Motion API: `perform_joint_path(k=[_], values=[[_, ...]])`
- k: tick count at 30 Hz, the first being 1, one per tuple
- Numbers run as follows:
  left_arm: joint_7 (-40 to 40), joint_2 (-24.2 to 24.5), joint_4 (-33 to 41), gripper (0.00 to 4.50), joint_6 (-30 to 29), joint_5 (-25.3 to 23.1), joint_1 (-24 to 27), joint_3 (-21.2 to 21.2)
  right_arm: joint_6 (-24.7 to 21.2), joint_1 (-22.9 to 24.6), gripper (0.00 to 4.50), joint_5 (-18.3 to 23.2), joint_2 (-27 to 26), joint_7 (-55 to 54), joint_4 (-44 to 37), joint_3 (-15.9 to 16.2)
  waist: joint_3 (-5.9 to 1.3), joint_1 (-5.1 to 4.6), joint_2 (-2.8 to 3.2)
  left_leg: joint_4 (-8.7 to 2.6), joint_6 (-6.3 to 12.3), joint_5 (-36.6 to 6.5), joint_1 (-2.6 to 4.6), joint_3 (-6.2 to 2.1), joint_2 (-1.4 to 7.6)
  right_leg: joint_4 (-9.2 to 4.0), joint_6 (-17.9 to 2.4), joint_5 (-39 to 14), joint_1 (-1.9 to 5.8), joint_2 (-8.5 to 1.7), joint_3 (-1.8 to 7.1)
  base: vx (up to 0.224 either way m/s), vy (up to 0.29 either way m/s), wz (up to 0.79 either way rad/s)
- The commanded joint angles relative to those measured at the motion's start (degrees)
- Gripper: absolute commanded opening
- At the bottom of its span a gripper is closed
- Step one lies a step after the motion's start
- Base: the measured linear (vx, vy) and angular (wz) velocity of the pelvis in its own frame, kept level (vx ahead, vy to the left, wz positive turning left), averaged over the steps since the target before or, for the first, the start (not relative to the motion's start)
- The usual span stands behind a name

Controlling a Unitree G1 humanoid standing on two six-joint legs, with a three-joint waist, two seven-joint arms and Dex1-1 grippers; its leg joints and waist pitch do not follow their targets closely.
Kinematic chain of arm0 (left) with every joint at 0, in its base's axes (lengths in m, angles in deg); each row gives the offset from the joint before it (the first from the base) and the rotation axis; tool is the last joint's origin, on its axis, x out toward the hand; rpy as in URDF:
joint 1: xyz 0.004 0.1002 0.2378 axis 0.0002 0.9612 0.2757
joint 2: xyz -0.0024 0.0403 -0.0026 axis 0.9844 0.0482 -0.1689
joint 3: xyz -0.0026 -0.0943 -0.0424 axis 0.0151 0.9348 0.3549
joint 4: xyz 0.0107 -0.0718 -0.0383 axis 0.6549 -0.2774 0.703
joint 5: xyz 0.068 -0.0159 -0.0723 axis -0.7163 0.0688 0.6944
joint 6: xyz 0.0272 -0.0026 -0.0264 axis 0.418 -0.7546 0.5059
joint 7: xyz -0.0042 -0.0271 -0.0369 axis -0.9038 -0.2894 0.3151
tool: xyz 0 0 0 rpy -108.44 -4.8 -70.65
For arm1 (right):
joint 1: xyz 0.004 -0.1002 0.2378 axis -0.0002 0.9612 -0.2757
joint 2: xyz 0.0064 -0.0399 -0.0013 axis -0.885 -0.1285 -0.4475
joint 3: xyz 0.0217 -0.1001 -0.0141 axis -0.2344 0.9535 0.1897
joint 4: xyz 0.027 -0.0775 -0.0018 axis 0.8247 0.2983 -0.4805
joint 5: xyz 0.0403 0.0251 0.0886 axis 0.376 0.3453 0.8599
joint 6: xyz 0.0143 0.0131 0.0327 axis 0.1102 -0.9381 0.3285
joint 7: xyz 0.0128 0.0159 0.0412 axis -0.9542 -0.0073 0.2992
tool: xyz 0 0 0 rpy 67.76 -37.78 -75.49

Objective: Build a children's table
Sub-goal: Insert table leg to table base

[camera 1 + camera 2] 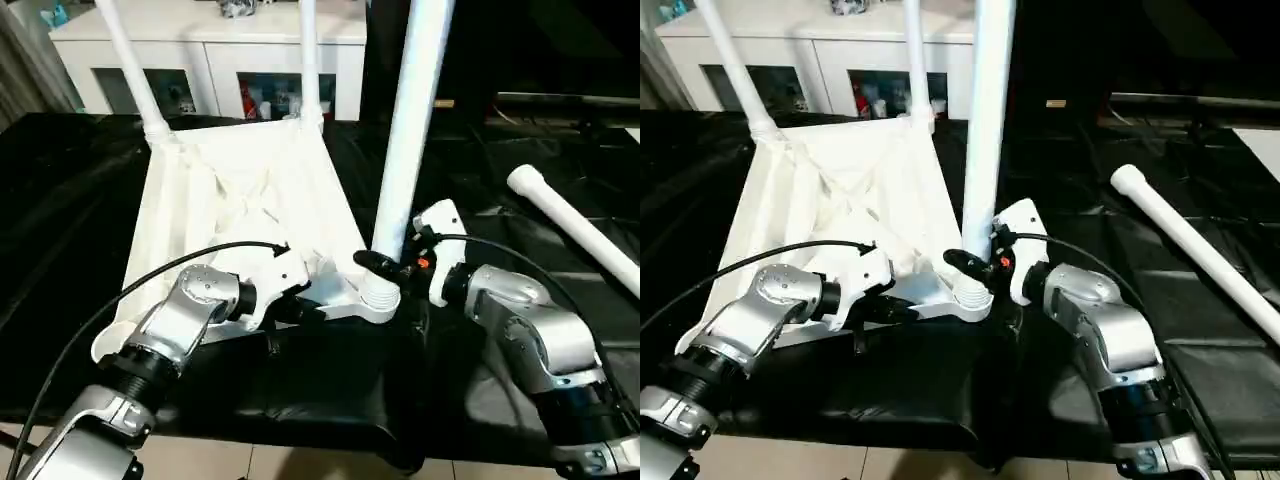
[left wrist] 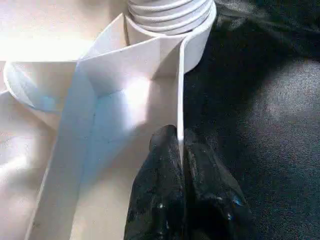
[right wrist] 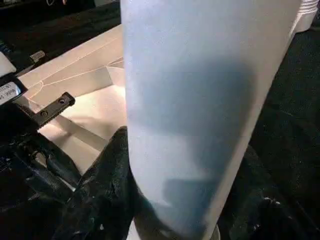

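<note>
Tabletop [image 1: 250,200]: upside down on the black sheet [image 1: 330,390], ribbed underside up.
Near leg [image 1: 408,140]: upright in the near right corner socket [image 1: 378,298].
Far legs [image 1: 130,60]: two stand in the far sockets.
Spare leg [image 1: 575,230]: lying on the sheet, well apart to the right.
Right gripper [image 1: 385,265]: fingers around the near leg's base, gripping it.
Left gripper [image 2: 180,150]: pressed together, pinching the tabletop's thin rim beside that socket.
Cabinet [image 1: 200,50]: white, behind the table.
Writing: a small label on the left gripper, in the right wrist view, unreadable.

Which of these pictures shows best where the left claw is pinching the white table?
The left wrist view: the left gripper is shut on the thin side wall of the tabletop, beside the corner socket. The head views show it from the side, less plainly. The right wrist view shows only part of that arm.
</note>
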Motion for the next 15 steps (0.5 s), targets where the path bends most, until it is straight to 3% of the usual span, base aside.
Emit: perform_joint_path(k=[1,5,7,12,13,14,15], values=[[0.97,-0.34,0.53,0.00,-0.36,1.11,1.57,0.43,-0.55,-0.23,1.85,-0.14,-0.37,-0.06,2.26,-0.28,-3.12,0.15,-1.15,-4.41,0.52,-9.32,0.00,0.86,0.50,-3.93,-12.98,-9.03,2.67,-1.40,0.47,0.000,0.000,0.00],[1.39,-0.31,0.77,0.00,-0.96,1.07,1.61,0.29,0.46,0.00,1.85,0.41,-1.02,0.74,3.69,-0.53,-3.21,0.06,-1.11,-4.40,0.40,-8.93,0.02,0.85,0.58,-3.86,-12.83,-8.73,2.56,-1.37,0.51,0.000,0.000,0.00],[0.76,-0.79,0.41,0.00,-1.42,1.42,1.21,0.93,1.37,0.81,1.85,1.70,-1.88,0.53,4.22,-2.19,-3.22,0.08,-1.07,-4.39,0.45,-8.94,0.06,0.87,0.56,-3.86,-13.04,-8.31,2.57,-1.37,0.50,0.000,0.000,0.00],[-0.73,-1.79,-1.30,0.00,-1.63,1.82,-0.36,2.27,3.90,3.92,1.85,3.59,-3.46,0.21,4.73,-4.81,-3.25,0.24,-0.36,-4.46,0.20,-9.94,0.20,0.80,0.59,-3.96,-13.32,-8.19,2.48,-1.35,0.47,0.000,0.000,0.00],[-0.81,-1.87,-1.57,0.00,-1.56,1.78,-0.58,2.31,4.76,4.80,1.85,3.63,-3.73,0.17,4.65,-5.01,-3.28,0.16,-0.53,-4.45,0.28,-9.89,0.14,0.84,0.60,-3.98,-13.37,-7.78,2.54,-1.34,0.48,0.000,0.000,0.00],[-1.01,-2.02,-2.04,0.00,-1.47,1.78,-0.91,2.46,6.06,5.83,1.85,3.65,-4.29,-0.08,4.80,-5.38,-3.28,0.30,-0.16,-4.48,0.22,-10.04,0.14,0.76,0.55,-3.89,-13.52,-7.47,2.55,-1.33,0.46,0.000,0.000,0.00],[-1.10,-2.09,-2.31,0.00,-1.42,1.78,-1.10,2.54,6.70,6.26,1.85,3.62,-4.60,-0.17,4.96,-5.59,-3.20,0.27,-0.28,-4.54,0.12,-10.73,0.15,0.83,0.55,-4.12,-13.47,-8.04,2.45,-1.34,0.45,0.000,0.000,0.00]])
